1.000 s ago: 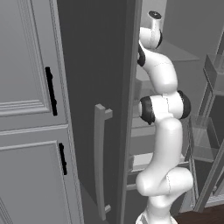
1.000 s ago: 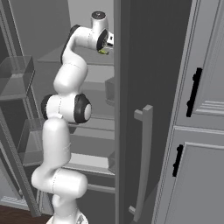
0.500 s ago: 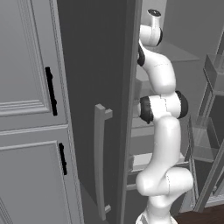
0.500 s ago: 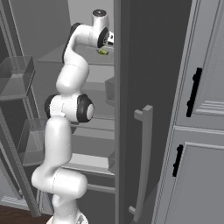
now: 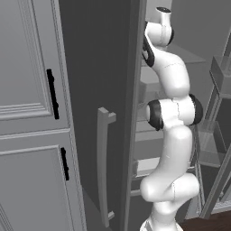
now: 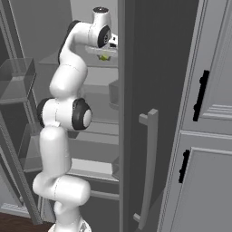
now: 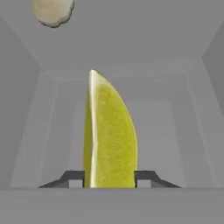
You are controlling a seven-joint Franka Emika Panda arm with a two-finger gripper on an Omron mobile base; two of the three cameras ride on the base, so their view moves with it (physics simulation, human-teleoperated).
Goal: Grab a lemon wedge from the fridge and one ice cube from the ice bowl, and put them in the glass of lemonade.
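Hand view: lemon wedge [image 7: 109, 135] is seen upright between the two dark fingertips [image 7: 70, 177], which sit against its flanks, so the gripper [image 7: 109, 178] is judged clenched on the wedge. A pale roundish item [image 7: 53, 12] is seen at the top left of the same view; what it is cannot be told. In the right base view the gripper [image 6: 105, 50] is held high inside the open fridge [image 6: 136, 68], level with an upper shelf [image 6: 97, 97], with the wedge [image 6: 104, 56] showing as a yellow-green speck under the hand. Whether the wedge is clear of the shelf cannot be told. Progress as judged: wedge pick is essentially made, nothing delivered yet. Left to do: wedge to be withdrawn from the fridge and dropped in the glass of lemonade, then one ice cube to be fetched from the ice bowl and added.
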